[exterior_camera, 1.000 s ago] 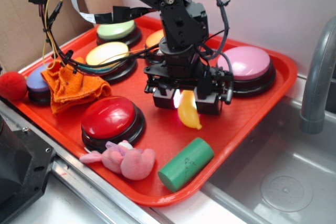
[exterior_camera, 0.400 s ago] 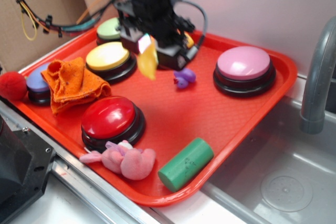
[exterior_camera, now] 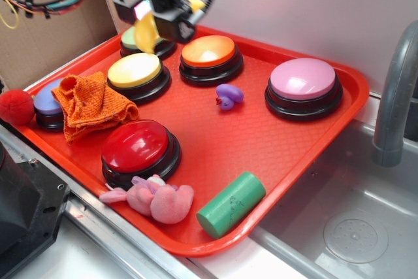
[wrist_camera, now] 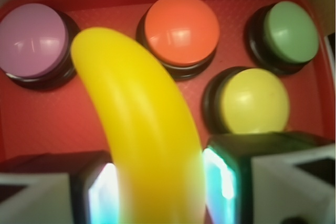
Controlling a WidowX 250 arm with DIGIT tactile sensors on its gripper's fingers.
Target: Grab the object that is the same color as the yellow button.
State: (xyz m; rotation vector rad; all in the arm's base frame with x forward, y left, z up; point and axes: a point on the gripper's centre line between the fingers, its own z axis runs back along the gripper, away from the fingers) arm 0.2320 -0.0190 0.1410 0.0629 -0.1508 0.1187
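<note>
Where the hand (exterior_camera: 149, 21) closes: banana (wrist_camera: 137, 124) between fingers (wrist_camera: 100, 192).

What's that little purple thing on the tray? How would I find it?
Start at the red tray beside the sink. Near its middle, between the orange button and the pink button, lies a small purple toy. It is the only purple piece there, far smaller than the buttons and lying loose on the tray floor.
</note>
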